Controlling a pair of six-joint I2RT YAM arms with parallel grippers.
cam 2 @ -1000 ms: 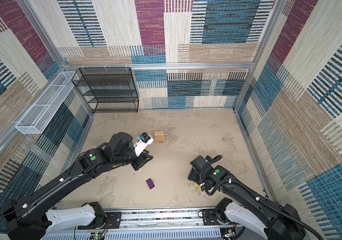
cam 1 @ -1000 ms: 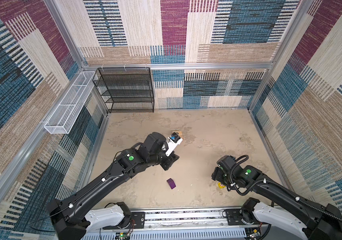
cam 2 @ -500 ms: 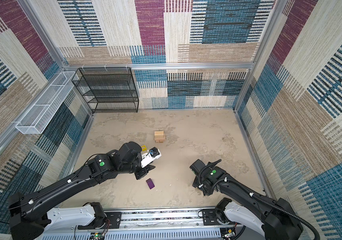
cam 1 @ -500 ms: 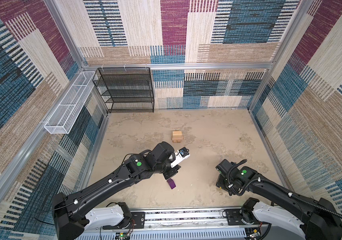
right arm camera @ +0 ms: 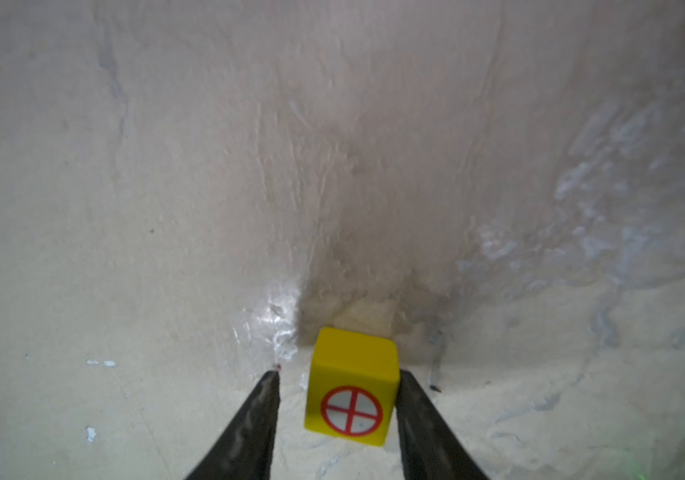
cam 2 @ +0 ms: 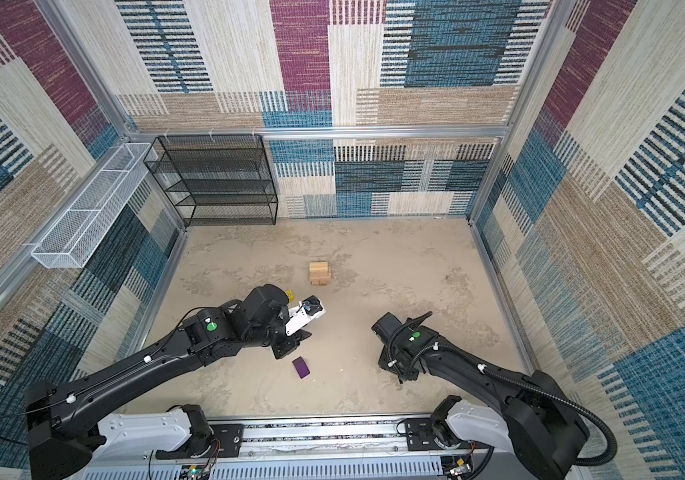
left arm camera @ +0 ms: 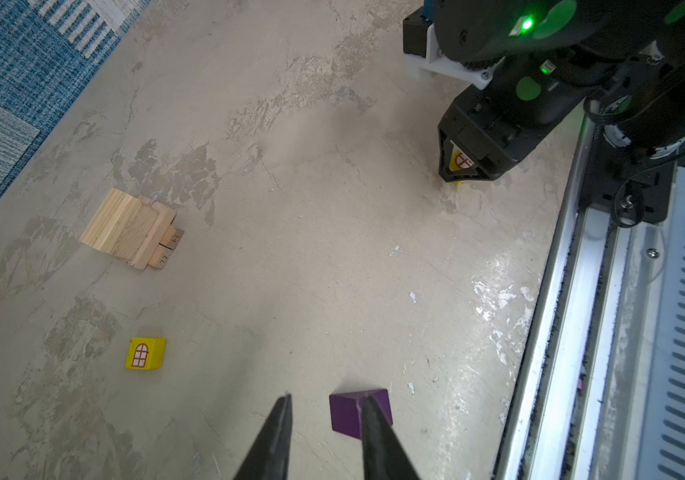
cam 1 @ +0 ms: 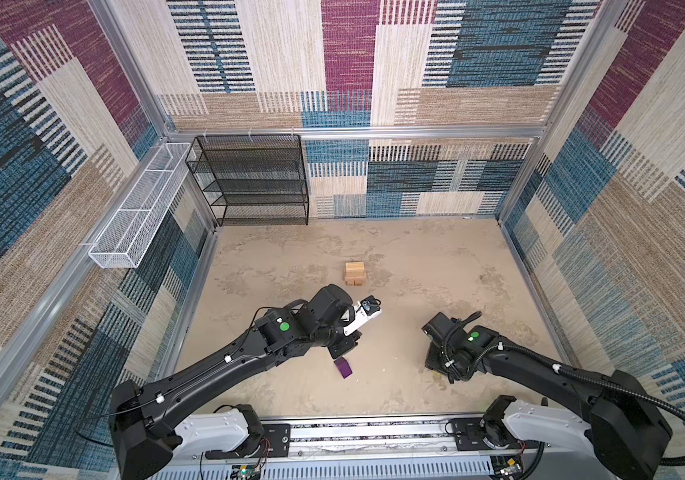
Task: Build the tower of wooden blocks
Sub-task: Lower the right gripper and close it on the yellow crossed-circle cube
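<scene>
The wood block tower (cam 1: 354, 273) (cam 2: 319, 273) (left arm camera: 133, 228) is a low stack of crossed tan bricks mid-floor. A purple roof-shaped block (cam 1: 343, 368) (cam 2: 301, 367) (left arm camera: 349, 415) lies nearer the front. My left gripper (left arm camera: 326, 401) (cam 1: 342, 349) hovers open and empty over it, with the block behind one finger (left arm camera: 374, 432). One yellow cube with a window print (left arm camera: 145, 353) (cam 2: 289, 295) sits beside the left arm. My right gripper (right arm camera: 340, 374) (cam 1: 436, 365) straddles a second yellow cube (right arm camera: 353, 386) on the floor. One finger (right arm camera: 411, 399) touches it and a gap shows at the other.
A black wire shelf (cam 1: 253, 178) stands at the back left and a white wire basket (cam 1: 137, 208) hangs on the left wall. Patterned walls close in the floor. The metal rail (cam 1: 374, 432) carrying both arm bases runs along the front.
My left arm has drawn back from beside the tower toward the front, ending over the purple block. The right gripper's jaws have narrowed around the yellow cube.
</scene>
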